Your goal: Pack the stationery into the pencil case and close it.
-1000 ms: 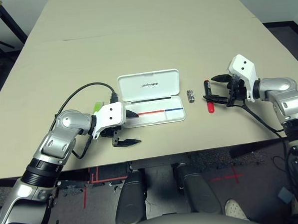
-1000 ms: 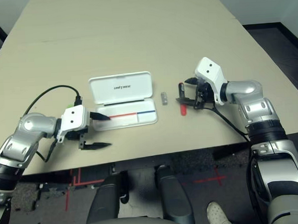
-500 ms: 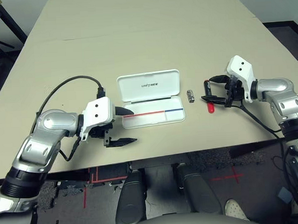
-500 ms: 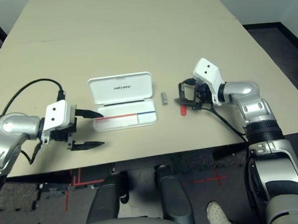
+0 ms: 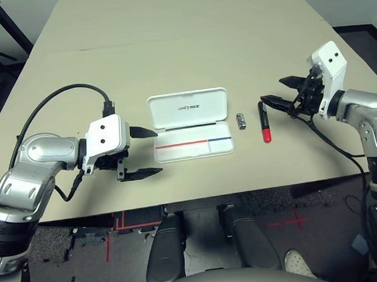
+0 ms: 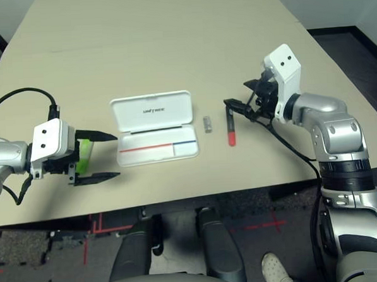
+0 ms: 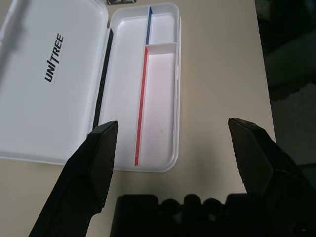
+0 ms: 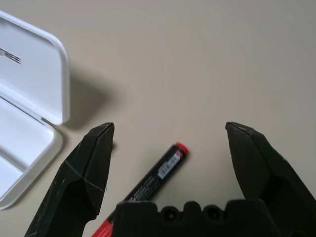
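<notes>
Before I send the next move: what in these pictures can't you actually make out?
- Lime-green stick: mostly hidden behind the left gripper in the right eye view; its length and lie are unclear.
- Small dark-and-silver piece: too small in the head views to say what it is.
- Marker: its capped end is hidden by the right gripper's body in the right wrist view.
- Pencil case: its lid is cut off by the edge in the left wrist view.

The open lid of the pencil case [image 7: 54, 94] carries the dark printed word "UNITREE", clearest in the left wrist view. The marker [image 8: 157, 174] bears a small white label on its black barrel, with print too small to read.
</notes>
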### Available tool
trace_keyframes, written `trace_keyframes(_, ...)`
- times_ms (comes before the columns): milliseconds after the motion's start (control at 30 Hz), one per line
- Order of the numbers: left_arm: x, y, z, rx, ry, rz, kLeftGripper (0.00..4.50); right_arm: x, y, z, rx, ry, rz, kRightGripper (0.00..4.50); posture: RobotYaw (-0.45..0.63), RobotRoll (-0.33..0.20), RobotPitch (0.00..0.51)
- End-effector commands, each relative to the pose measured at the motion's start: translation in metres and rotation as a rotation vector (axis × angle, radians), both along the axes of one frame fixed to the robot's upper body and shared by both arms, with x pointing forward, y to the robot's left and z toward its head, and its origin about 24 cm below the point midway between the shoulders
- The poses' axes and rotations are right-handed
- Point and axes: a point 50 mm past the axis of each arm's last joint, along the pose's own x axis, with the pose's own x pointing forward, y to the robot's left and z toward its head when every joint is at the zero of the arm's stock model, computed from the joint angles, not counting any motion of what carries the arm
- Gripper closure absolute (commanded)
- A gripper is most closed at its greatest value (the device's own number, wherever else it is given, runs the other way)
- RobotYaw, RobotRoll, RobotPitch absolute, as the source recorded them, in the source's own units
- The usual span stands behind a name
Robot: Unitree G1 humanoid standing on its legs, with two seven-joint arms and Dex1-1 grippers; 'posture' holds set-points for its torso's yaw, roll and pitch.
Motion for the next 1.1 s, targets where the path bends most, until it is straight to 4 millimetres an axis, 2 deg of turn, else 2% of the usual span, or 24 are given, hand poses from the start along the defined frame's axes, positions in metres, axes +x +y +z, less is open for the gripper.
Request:
trace_keyframes(33, -0.001, -0.006, 0.004, 0.027, -0.014, -0.047, 0.02, -0.007, 0.002, -0.011, -0.025, 0.134, -0.117, 0.00, -0.03, 0.000, 0.223)
trace_keyframes(167, 0.001, -0.007, 0.006, 0.047, -0.028, -0.060, 0.02, -0.006, 0.009, -0.019, -0.009, 0.180, -0.186, 0.00, -0.03, 0.000, 0.220)
trace_keyframes(533, -0.001, -0.007, 0.008, 0.073, -0.048, -0.064, 0.02, -0.003, 0.027, -0.038, -0.004, 0.228, -0.221, 0.00, 0.00, 0.000, 0.213)
trace_keyframes(1067, -0.006, -0.009, 0.009, 0.076, -0.060, -0.055, 0.02, -0.001, 0.031, -0.064, -0.035, 0.298, -0.238, 0.00, 0.03, 0.000, 0.212)
trace_keyframes(1100, -0.006, -0.009, 0.009, 0.076, -0.061, -0.055, 0.00, -0.001, 0.031, -0.064, -0.034, 0.302, -0.241, 0.18, 0.03, 0.000, 0.212)
